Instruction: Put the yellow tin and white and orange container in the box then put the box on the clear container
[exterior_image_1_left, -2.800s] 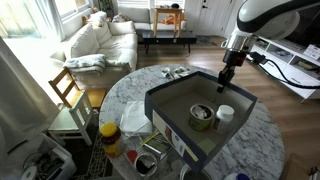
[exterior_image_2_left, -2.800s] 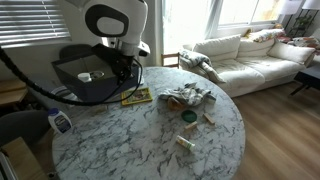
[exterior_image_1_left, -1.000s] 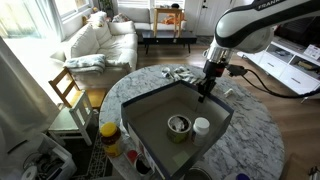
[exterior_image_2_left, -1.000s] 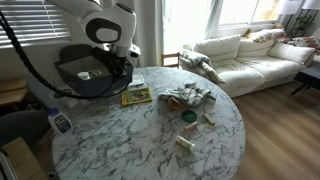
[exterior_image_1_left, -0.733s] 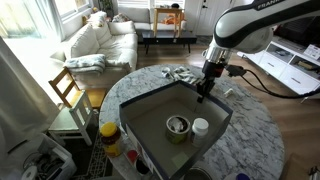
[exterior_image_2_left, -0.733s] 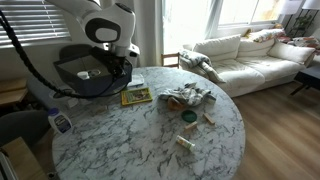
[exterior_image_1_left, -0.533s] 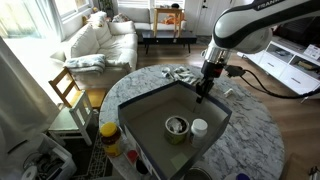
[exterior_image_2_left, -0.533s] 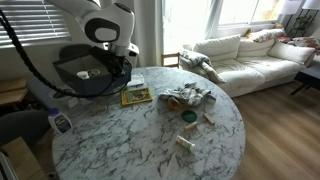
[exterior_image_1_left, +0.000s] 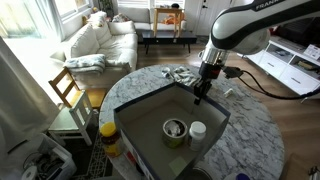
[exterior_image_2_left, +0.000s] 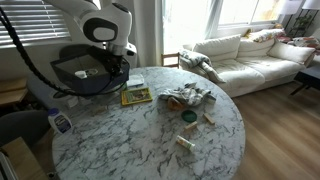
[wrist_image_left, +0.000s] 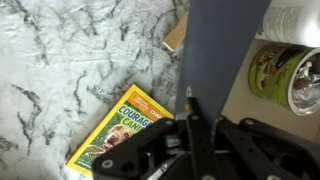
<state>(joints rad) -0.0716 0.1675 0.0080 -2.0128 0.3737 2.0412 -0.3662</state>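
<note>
Gripping box (exterior_image_1_left: 148, 118) wall with tool (exterior_image_1_left: 198, 97), holding it above table (exterior_image_1_left: 252, 122) (book (wrist_image_left: 125, 125) lying below), with tin (exterior_image_1_left: 174, 130) and tub (exterior_image_1_left: 197, 130) inside, side by side.

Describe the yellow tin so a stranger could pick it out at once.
Find the big dark grey box that the gripper grips by its rim above the marble table. Two small round things lie inside; the tin is the yellow-green one with a silvery top, beside the white tub.

Marble table (exterior_image_2_left: 150, 140) polished, veined; box (exterior_image_1_left: 158, 108) matt grey; yellow tin (exterior_image_1_left: 174, 128) shiny metal top; book (wrist_image_left: 122, 128) glossy paper.
</note>
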